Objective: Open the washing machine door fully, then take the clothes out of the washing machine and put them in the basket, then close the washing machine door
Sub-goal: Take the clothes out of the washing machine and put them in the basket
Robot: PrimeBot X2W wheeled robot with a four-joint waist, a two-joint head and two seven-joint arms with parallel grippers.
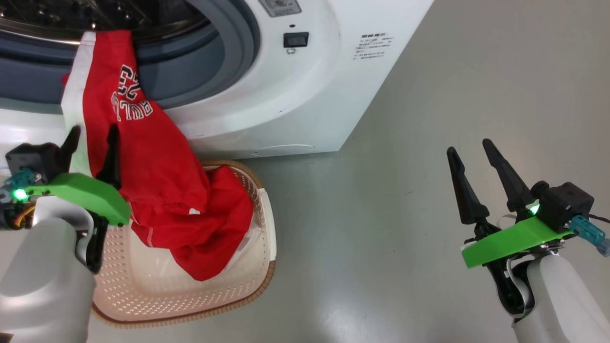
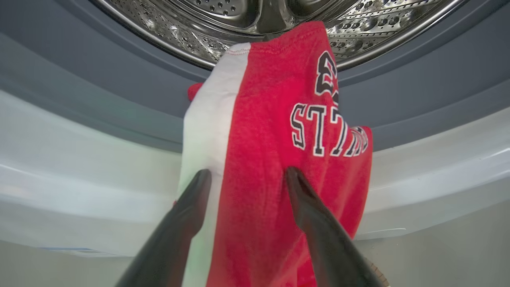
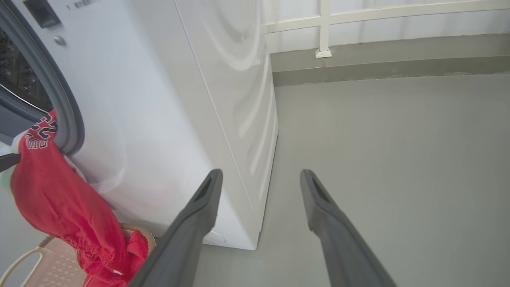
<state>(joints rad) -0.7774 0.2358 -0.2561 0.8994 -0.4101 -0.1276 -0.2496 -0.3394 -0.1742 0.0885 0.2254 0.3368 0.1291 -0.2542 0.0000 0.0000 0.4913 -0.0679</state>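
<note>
Light was bright, soft and even; shadows were faint. In the head view the floor point(image 1: 419, 228) carried a pale sheen toward 6 o'clock. The drum point(image 2: 179, 24) sparkled with small highlights at 12 o'clock. The washer point(image 3: 239, 59) side showed curved reflections. Wrist views bowed lines at their edges; the left fingers point(image 2: 318, 223) looked soft, too near for focus.

You are facing the washing machine point(image 1: 295, 95), which is standing at the upper left of your head view. The basket point(image 1: 271, 274) is sitting on the floor point(image 1: 381, 247) just before its front. The clothes point(image 1: 157, 162) are hanging out of the drum point(image 2: 255, 16), trailing over the gasket point(image 2: 99, 79), with the lower end lying in the basket. Your left gripper point(image 1: 92, 140) is hovering over the basket's left side, fingers spread just before the hanging clothes. Your right gripper point(image 1: 469, 152) is hovering well to the right, over the floor.
</note>
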